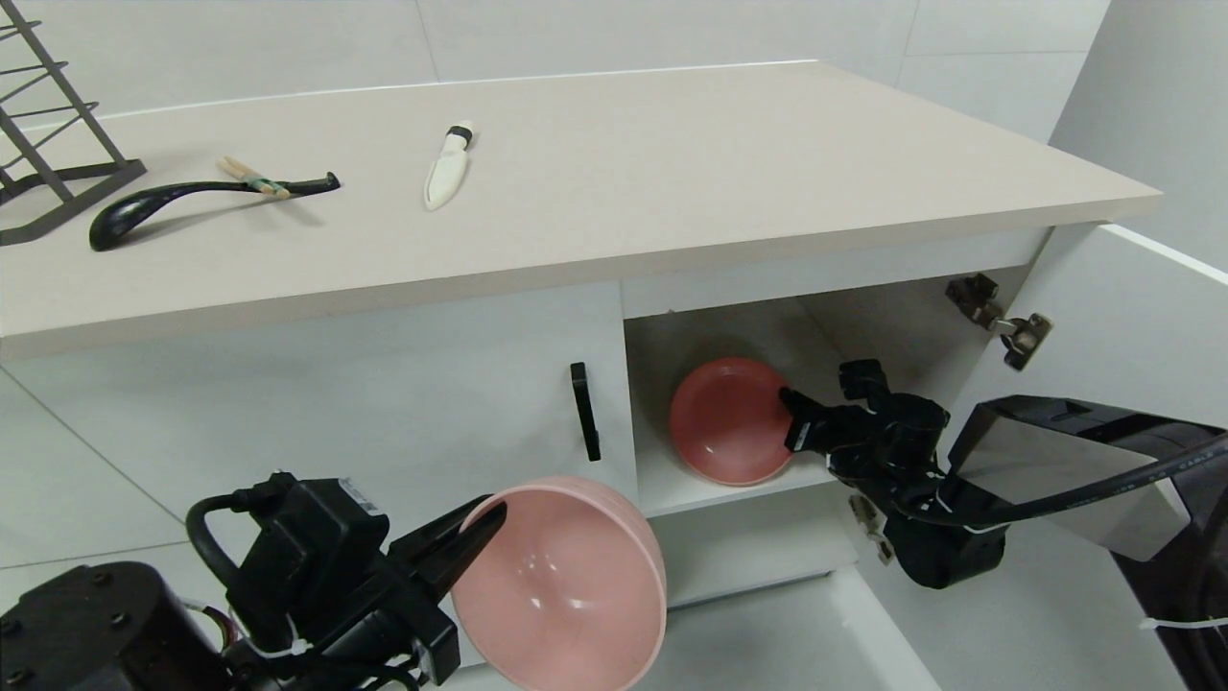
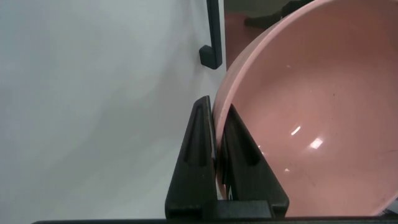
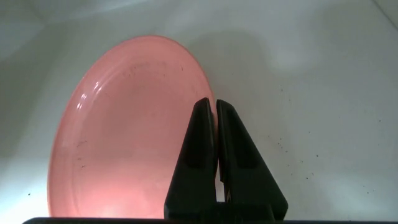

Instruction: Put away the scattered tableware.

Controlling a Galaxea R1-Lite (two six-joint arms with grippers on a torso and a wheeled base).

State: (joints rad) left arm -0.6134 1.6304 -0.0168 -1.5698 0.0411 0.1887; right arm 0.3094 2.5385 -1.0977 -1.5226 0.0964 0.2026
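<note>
Pink bowl (image 1: 566, 585) is clamped at its rim by the left gripper (image 1: 484, 520) for stowing, while the red plate (image 1: 724, 422) on the cupboard shelf (image 1: 672, 491) is pinched edgewise by the right gripper (image 1: 791, 401).

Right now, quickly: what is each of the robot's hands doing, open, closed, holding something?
Left gripper: fingers closed on the rim of the pink bowl.
Right gripper: fingers closed on the rim of the red plate in the cupboard.

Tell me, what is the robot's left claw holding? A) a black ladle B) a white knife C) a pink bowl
C: the left claw pinches the rim of the pink bowl, while the ladle and knife lie on the counter.
</note>
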